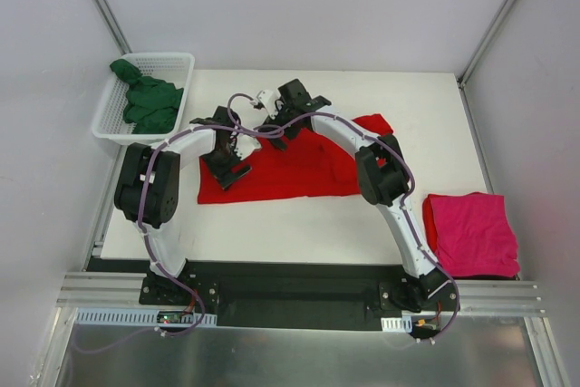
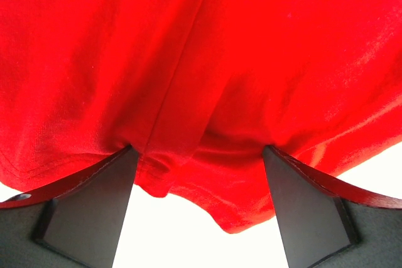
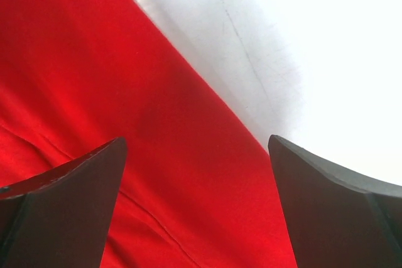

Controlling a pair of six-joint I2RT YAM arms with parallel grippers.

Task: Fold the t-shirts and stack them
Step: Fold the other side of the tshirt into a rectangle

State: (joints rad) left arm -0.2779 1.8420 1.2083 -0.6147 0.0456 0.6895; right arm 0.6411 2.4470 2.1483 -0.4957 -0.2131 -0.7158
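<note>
From the top external camera, the red t-shirt [image 1: 308,165] lies spread in a rough rectangle on the white table [image 1: 299,228], directly under both grippers. The left gripper [image 1: 228,168] sits over its left part and the right gripper [image 1: 272,136] over its far edge, likely so each can take an edge for a fold. Well off to the right gripper's right, the magenta t-shirt [image 1: 471,233] rests as a neat folded square, probably the base of the stack. Beyond the left gripper, the dark green t-shirt [image 1: 145,101] is bunched in a white mesh basket [image 1: 172,61], unfolded.

In the left wrist view, the left gripper [image 2: 199,150] stands spread wide and holds nothing. Soft, matte red knit [image 2: 188,61] fills the space ahead of it. A rumpled, stitched hem droops between the dark wedge-shaped fingers [image 2: 94,199], with bare table just behind.

In the right wrist view, the right gripper [image 3: 196,141] is equally wide and empty. Smooth red cloth [image 3: 75,61] runs under it and to its left, ending in a straight edge. Glossy, faintly scuffed table [image 3: 314,61] lies to its right.
</note>
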